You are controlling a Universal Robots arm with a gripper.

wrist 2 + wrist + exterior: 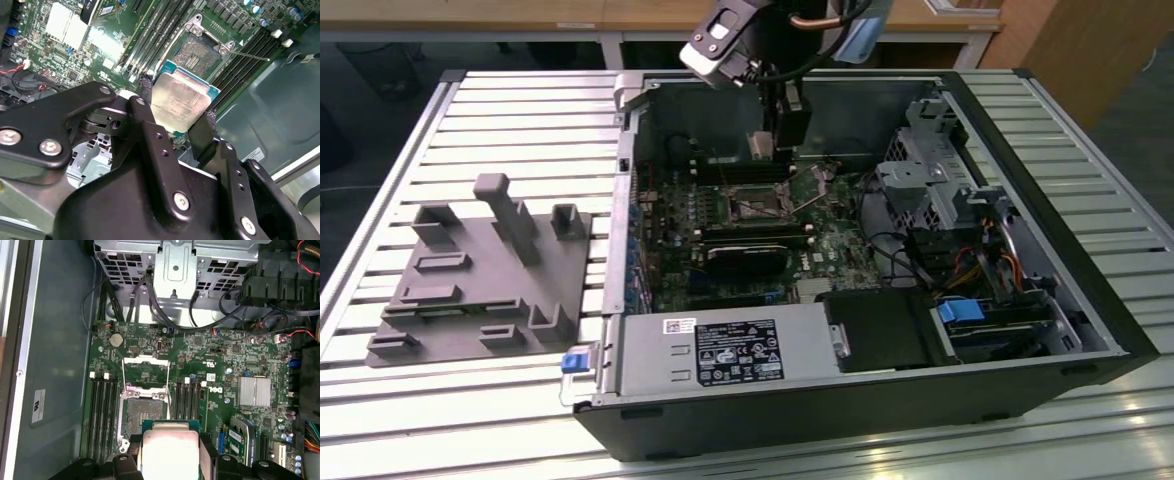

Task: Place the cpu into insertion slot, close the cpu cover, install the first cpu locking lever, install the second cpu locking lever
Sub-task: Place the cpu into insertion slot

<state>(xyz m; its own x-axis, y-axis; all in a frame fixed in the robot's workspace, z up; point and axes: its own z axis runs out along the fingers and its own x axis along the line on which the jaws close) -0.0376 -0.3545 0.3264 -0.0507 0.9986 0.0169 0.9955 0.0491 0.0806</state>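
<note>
My gripper [777,140] hangs inside the open computer case, shut on the cpu [180,100], a pale silver square chip with a green edge. In both wrist views the black fingers [150,107] clamp the chip by two opposite sides. The insertion slot [144,415] lies just past the chip [170,450], its dark centre bare inside a silver rim. The cpu cover [146,367] is flipped open, standing up at the slot's far side. A thin locking lever [250,55] sticks out beside the slot [200,50]. In the exterior view the chip is held above the socket [754,200].
Long black memory slots [100,410] flank the socket on both sides. A silver finned heatsink [254,391], a metal drive cage [175,265] and loose cables [150,305] lie around the board. On the slatted table beside the case stands a grey fixture [480,270].
</note>
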